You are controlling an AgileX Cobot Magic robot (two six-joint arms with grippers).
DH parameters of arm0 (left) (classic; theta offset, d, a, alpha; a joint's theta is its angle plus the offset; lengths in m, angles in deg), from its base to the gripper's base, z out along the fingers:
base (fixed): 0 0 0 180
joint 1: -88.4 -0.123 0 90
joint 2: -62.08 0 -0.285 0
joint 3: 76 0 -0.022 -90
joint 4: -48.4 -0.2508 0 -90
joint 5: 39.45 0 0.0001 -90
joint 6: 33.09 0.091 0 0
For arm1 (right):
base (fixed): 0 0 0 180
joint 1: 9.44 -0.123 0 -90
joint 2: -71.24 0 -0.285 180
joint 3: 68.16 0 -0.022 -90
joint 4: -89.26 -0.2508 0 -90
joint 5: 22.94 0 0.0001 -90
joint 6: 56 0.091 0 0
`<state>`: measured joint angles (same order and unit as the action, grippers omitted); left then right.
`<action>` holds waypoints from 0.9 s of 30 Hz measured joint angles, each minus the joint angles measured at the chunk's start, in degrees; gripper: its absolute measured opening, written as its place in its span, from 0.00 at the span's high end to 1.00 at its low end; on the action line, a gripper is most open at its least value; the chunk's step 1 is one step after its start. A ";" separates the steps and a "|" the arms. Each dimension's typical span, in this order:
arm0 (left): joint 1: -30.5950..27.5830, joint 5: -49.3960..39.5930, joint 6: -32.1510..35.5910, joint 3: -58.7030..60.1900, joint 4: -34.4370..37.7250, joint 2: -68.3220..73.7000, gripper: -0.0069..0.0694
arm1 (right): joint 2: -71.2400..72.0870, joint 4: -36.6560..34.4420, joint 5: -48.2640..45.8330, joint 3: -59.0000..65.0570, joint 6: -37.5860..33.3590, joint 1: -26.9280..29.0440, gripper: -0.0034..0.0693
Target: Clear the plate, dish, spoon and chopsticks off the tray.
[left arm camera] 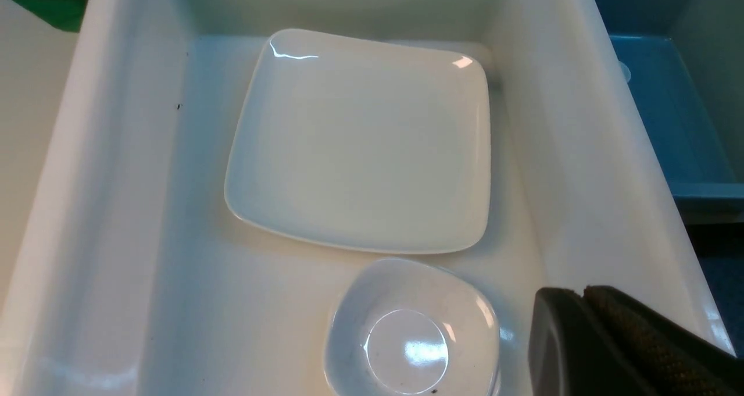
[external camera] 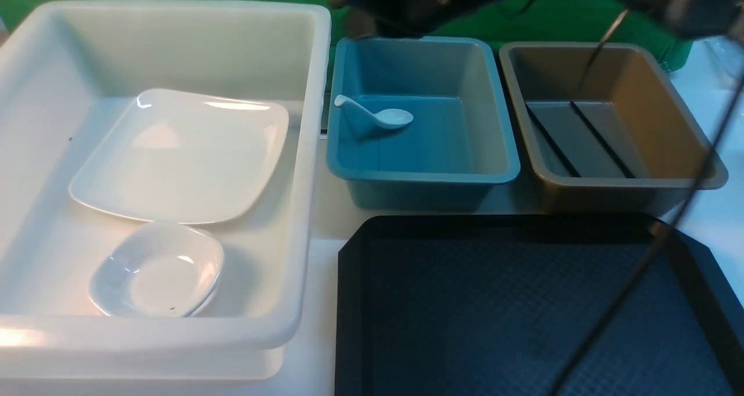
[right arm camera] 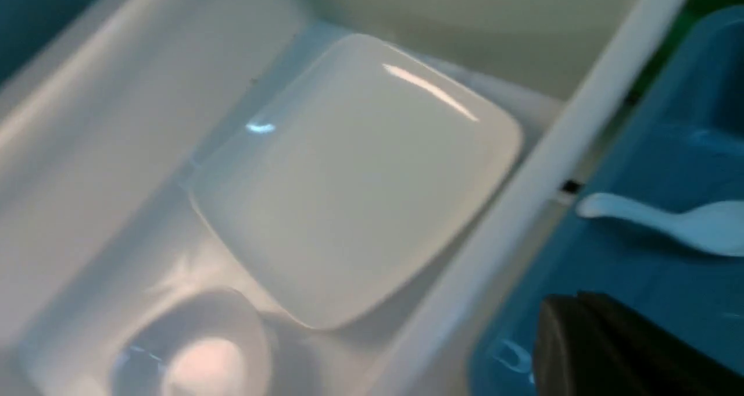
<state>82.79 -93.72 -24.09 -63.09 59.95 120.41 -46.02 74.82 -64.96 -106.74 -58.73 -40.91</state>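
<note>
I see plate (external camera: pixel 180 157), dish (external camera: pixel 157 271) in white tub (external camera: pixel 314 169) | spoon (external camera: pixel 381 117) in blue tub (external camera: pixel 424 178) | chopsticks (external camera: pixel 603 139) in brown tub (external camera: pixel 657 93) | left fingers (left arm camera: pixel 558 326) together | right fingers (right arm camera: pixel 564 332) together

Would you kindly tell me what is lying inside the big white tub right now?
The plate and, nearer the camera, a small white dish, both empty. Whatever lies beneath them on the floor of the white tub is covered.
</note>
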 joint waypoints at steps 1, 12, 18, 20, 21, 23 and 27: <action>0.00 0.00 0.00 0.00 0.00 0.00 0.89 | 1.85 2.93 -1.23 0.20 0.06 -0.06 0.92; 0.00 0.00 1.03 0.00 1.63 0.05 0.89 | 39.71 16.06 10.77 25.57 5.12 -0.13 0.92; 0.00 0.00 1.73 0.00 2.39 0.05 0.89 | 63.76 17.14 27.27 53.44 6.46 -0.13 0.92; 0.00 0.00 1.92 0.00 2.40 0.05 0.89 | 69.02 17.14 31.79 60.46 6.46 -0.13 0.92; 0.00 0.00 1.92 0.00 2.46 0.05 0.89 | 71.48 17.14 33.70 64.50 6.46 -0.13 0.92; 0.00 -0.05 2.59 0.00 2.66 0.05 0.89 | 77.18 17.15 37.34 70.94 6.46 -0.13 0.92; 0.00 -0.84 3.67 0.00 4.37 0.05 0.89 | 85.77 17.15 43.14 80.52 6.34 -0.13 0.92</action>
<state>82.79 -94.55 -20.42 -63.09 64.32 120.47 39.75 91.97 -21.82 -26.22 -52.39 -41.04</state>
